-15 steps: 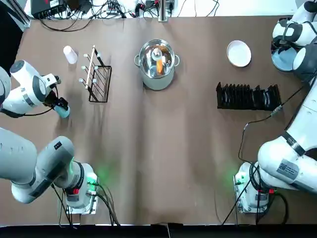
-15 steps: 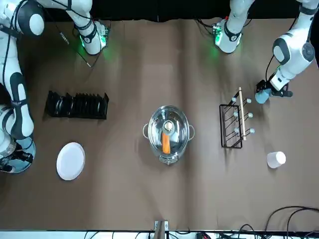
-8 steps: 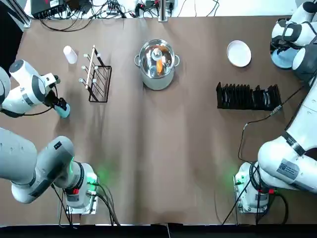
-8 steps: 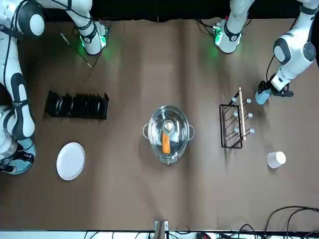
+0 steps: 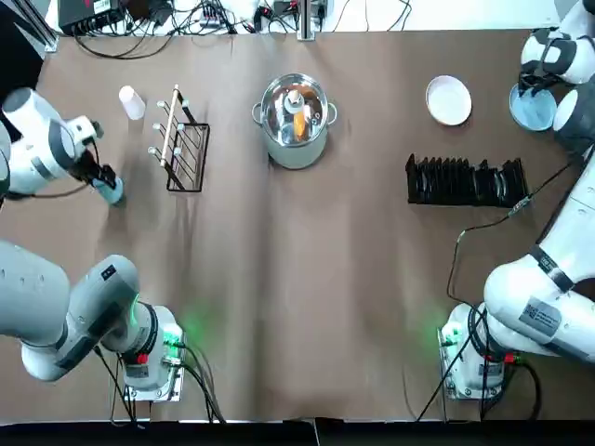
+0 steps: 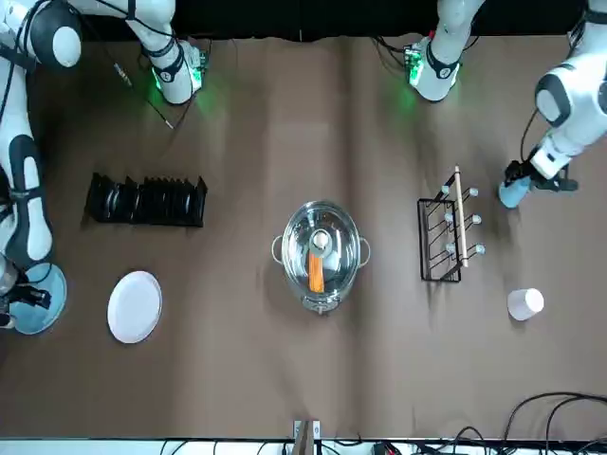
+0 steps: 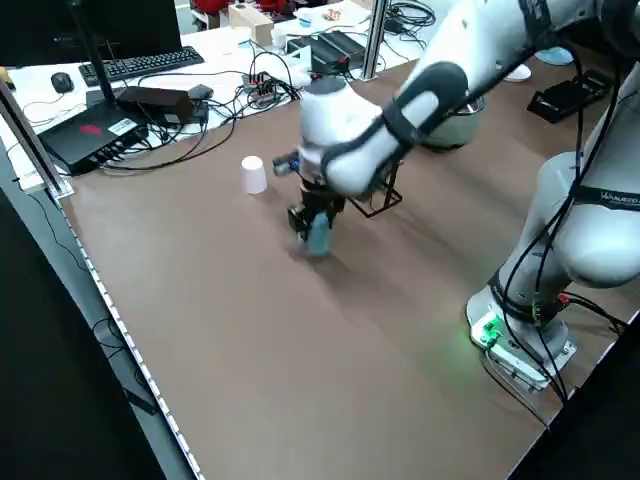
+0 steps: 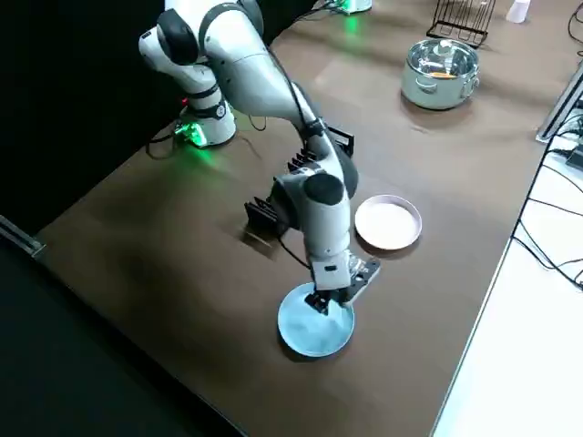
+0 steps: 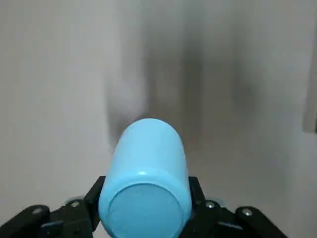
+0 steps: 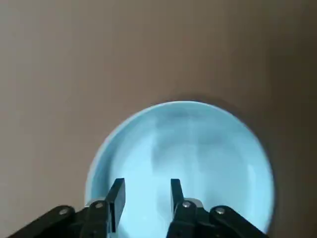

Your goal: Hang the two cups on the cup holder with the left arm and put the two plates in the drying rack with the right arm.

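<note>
Two grippers are at work, one at each side of the table. Top view: the left gripper (image 5: pixel 100 176), at the left of the table, has shifted outward over the last half second, carrying the light blue cup (image 5: pixel 112 191) farther from the cup holder (image 5: pixel 189 153). The right gripper (image 5: pixel 533 85), at the far right, has shifted so that more of the light blue plate (image 5: pixel 534 110) shows. The white plate (image 5: pixel 449 100) lies beyond the drying rack (image 5: pixel 456 181), unmoved; the steel pot (image 5: pixel 295 125) likewise.

Front view: the white cup (image 6: pixel 525 303) remains upright near the holder, whose pegs bear no cup. The blue plate presents a fuller face than before, partly covered by the right gripper.

Left side view: the blue cup hangs from the left gripper above the table, apart from the holder. The shift is probably a re-aiming — the cup must still be brought to a peg, mouth first.

Right side view: the right gripper stands over the blue plate's edge; the rack's slots await both plates.

Left wrist view: the fingers are closed about the blue cup, one on each side.

Right wrist view: the fingers stand partly open over the blue plate, with nothing gripped. The next step is presumably a rim grasp — a poorly aligned close could push the plate away.
</note>
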You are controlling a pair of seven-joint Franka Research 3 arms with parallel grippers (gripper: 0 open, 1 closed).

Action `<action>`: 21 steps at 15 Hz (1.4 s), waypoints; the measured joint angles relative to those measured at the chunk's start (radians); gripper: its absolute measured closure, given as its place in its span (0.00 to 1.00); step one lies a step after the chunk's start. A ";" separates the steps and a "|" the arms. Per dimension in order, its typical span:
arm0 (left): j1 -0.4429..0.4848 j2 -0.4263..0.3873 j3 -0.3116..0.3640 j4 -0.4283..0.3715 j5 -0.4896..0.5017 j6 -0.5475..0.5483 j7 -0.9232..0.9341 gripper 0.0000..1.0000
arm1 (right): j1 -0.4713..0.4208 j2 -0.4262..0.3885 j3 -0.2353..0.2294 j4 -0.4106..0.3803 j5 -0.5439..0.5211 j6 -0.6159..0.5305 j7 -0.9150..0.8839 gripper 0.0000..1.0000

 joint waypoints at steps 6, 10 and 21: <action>-0.001 -0.023 -0.132 0.305 0.000 -0.360 -0.212 0.31 | -0.100 0.000 0.000 0.033 0.000 0.000 -0.138 0.55; -0.001 -0.022 -0.251 0.347 0.000 -0.413 -0.430 0.31 | -0.122 0.008 0.002 0.036 0.001 0.006 -0.148 0.55; -0.003 -0.082 -0.383 0.364 0.000 -0.575 -0.638 0.31 | -0.155 0.095 0.008 0.038 0.032 0.136 -0.128 0.53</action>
